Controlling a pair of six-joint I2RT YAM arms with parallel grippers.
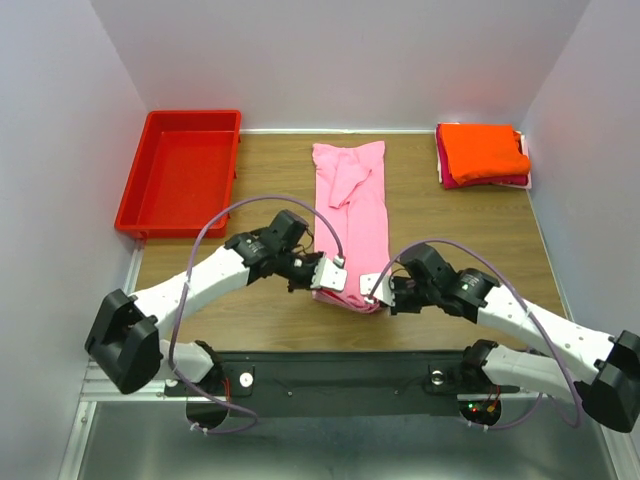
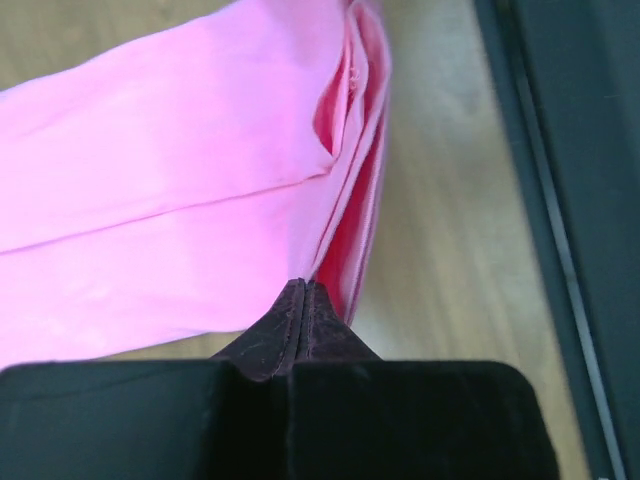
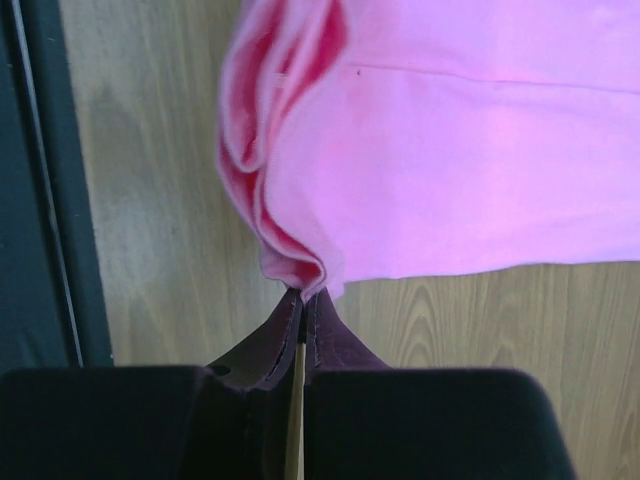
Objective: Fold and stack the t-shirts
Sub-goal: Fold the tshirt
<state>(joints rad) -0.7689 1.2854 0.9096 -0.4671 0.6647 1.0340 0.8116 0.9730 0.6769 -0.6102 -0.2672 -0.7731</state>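
Left pincer (image 1: 335, 281), right pincer (image 1: 372, 292) clenched on light pink t-shirt (image 1: 352, 215) near corners; shirt long, narrow-folded.

Pink t-shirt (image 1: 353, 215) lengthwise-folded, orange (image 1: 483, 150) stacked.

Bare desk (image 1: 450, 225) between the long pink shirt (image 1: 355, 215) and the folded orange stack (image 1: 482, 153) at the far right corner: open lane on the right. Left of the shirt, a narrower bare strip, then the red tray (image 1: 180, 170) blocks the far left corner. Both arms crowd the shirt's near end. White walls (image 1: 60, 150) close in three sides.
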